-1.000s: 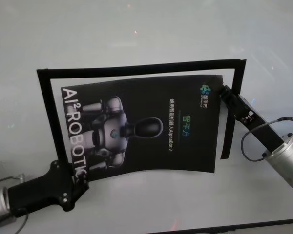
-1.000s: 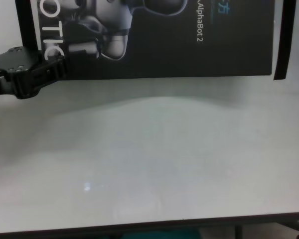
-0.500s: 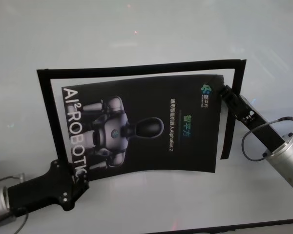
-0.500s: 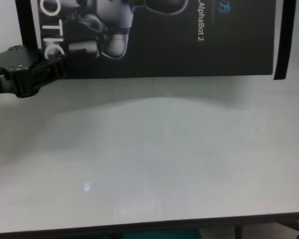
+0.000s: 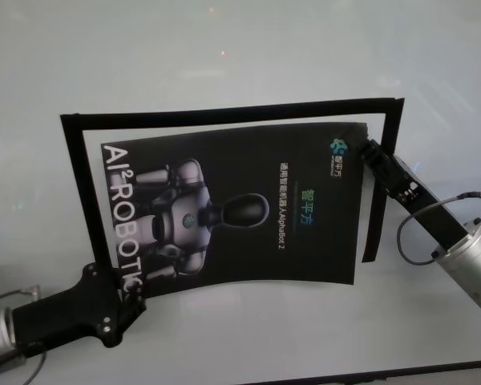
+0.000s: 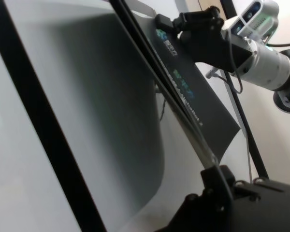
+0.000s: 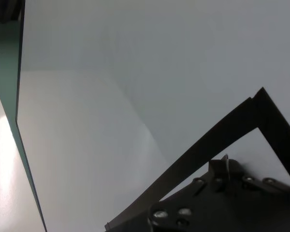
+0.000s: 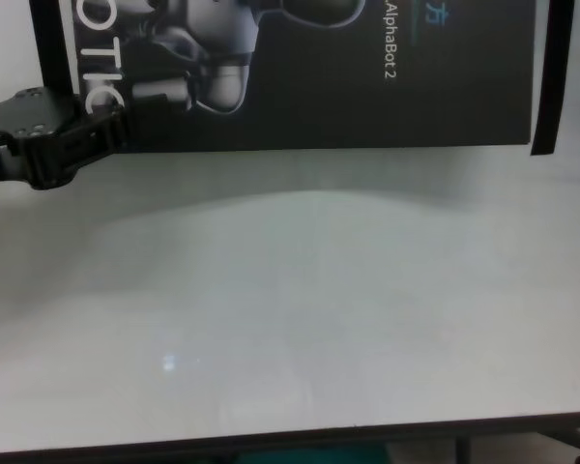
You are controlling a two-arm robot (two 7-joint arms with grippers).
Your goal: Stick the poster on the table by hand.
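1. Head view: we see the poster (image 5: 232, 204) held between both arms over the table (image 5: 224, 64). It sits inside a three-sided tape frame (image 5: 224, 112), with its long axis running left to right. Our left gripper (image 5: 124, 301) is clamped on the poster's near-left corner. Our right gripper (image 5: 367, 151) pinches the far-right corner, next to the frame's right strip. The near edge bows, so we judge the sheet is not yet flat on the table.

2. Left wrist view: we look along the poster (image 6: 183, 87) edge-on. It stretches away from the left gripper (image 6: 217, 176), whose jaws are shut on its corner, toward the right gripper (image 6: 166, 24) at the far end. A soft shadow under the sheet suggests it hangs clear of the table (image 6: 19, 183) there.

3. Right wrist view: the right gripper (image 7: 224, 169) shows only its body against the frame (image 7: 208, 137) corner. We cannot read its jaws here.

4. Chest view: the left gripper (image 8: 101, 135) bites the poster (image 8: 367, 87) at its near-left corner. The near edge throws a curved shadow on the table (image 8: 290, 319). We judge the next move is lowering both held corners together, keeping the long axis square with the frame (image 8: 551, 77).
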